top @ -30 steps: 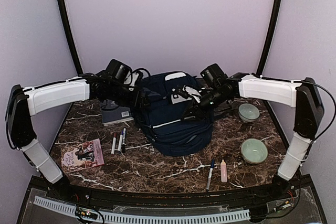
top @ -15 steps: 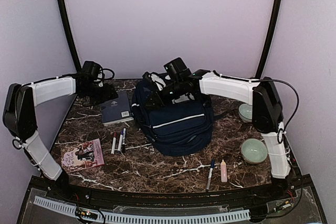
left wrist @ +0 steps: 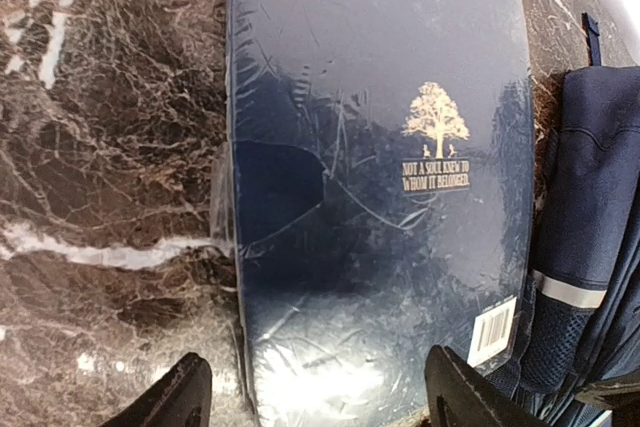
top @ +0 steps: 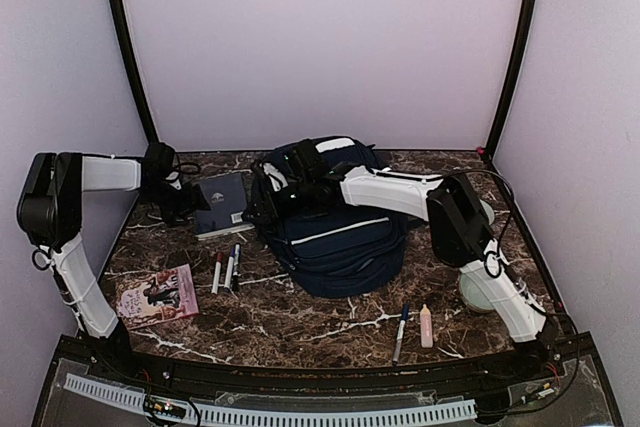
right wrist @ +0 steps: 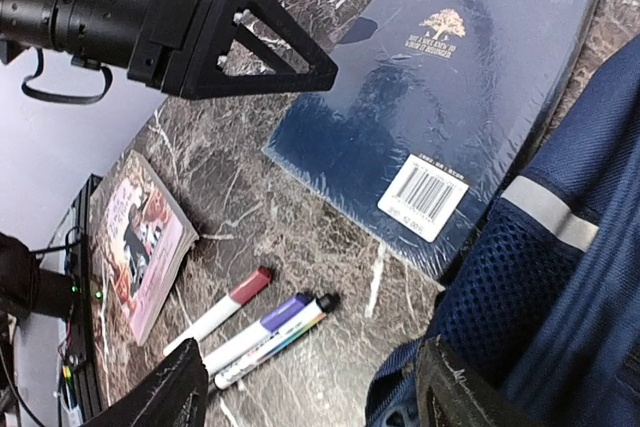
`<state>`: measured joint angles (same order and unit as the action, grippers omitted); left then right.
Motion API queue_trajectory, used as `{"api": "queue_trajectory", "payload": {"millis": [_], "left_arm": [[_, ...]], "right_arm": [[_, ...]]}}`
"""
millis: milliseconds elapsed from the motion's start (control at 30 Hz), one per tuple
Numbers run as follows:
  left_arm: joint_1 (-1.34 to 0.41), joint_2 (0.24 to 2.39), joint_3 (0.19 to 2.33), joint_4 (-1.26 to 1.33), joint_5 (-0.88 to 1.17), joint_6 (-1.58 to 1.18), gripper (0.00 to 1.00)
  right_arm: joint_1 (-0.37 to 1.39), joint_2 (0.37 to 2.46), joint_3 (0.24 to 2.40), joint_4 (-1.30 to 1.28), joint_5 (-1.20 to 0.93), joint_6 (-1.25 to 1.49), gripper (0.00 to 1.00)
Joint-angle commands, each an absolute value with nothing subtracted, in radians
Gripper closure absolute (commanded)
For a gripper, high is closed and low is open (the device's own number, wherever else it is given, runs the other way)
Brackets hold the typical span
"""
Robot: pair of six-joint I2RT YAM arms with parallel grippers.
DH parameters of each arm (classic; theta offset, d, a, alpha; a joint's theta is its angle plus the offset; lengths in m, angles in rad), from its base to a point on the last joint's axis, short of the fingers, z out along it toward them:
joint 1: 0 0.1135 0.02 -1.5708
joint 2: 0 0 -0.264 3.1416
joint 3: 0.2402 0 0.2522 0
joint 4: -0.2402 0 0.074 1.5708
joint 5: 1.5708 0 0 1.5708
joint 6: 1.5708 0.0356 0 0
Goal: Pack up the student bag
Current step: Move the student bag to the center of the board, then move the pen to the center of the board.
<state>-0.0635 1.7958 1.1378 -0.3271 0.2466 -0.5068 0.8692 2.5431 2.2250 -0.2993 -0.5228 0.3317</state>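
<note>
The navy student bag (top: 335, 237) with its white stripe lies at the middle of the table. Its mesh side pocket shows in the right wrist view (right wrist: 560, 287) and its edge in the left wrist view (left wrist: 590, 177). My left gripper (top: 186, 199) is open and hovers low over the near end of a dark blue wrapped book (left wrist: 370, 147), its fingertips straddling the book's left edge. My right gripper (top: 258, 203) is open at the bag's left side, one fingertip (right wrist: 470, 387) against the mesh pocket. The left gripper (right wrist: 300, 57) also shows in the right wrist view, above the book (right wrist: 450, 77).
Three markers (top: 226, 269) and a pink paperback (top: 157, 295) lie front left; the right wrist view shows both, markers (right wrist: 260, 327) and paperback (right wrist: 140, 237). A pen (top: 401, 330) and a pink tube (top: 426, 325) lie front right. A green bowl (top: 478, 295) sits partly behind my right arm.
The left gripper has left the bag and moved left and down over the blue book. The right arm has swung left across the bag to its left side.
</note>
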Motion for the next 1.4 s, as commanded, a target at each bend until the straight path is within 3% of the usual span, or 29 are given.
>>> {"api": "queue_trajectory", "payload": {"millis": [0,267,400,567,867,1233,1367], "left_arm": [[-0.058,1.815,1.123,-0.285,0.295,-0.518,0.26],[-0.058,1.861,1.101,-0.201,0.383,-0.561,0.39],[-0.068,1.869,1.096,-0.183,0.421,-0.576,0.45],[-0.119,1.870,1.109,-0.221,0.384,-0.549,0.51],[-0.174,1.859,1.086,-0.235,0.356,-0.542,0.54],[-0.305,1.607,1.042,-0.343,0.240,-0.553,0.44],[-0.400,1.589,1.029,-0.333,0.243,-0.592,0.60]], "right_arm": [[0.873,2.599,2.254,-0.177,-0.513,0.434,0.29],[0.856,2.599,2.197,-0.226,-0.393,0.407,0.30],[0.833,2.599,2.196,-0.309,-0.139,0.375,0.30],[0.795,2.582,2.152,-0.330,-0.003,0.350,0.33],[0.776,2.559,2.157,-0.340,-0.008,0.292,0.35],[0.767,2.387,2.022,-0.290,-0.260,0.229,0.38],[0.764,2.322,1.959,-0.267,-0.336,0.220,0.38]]}}
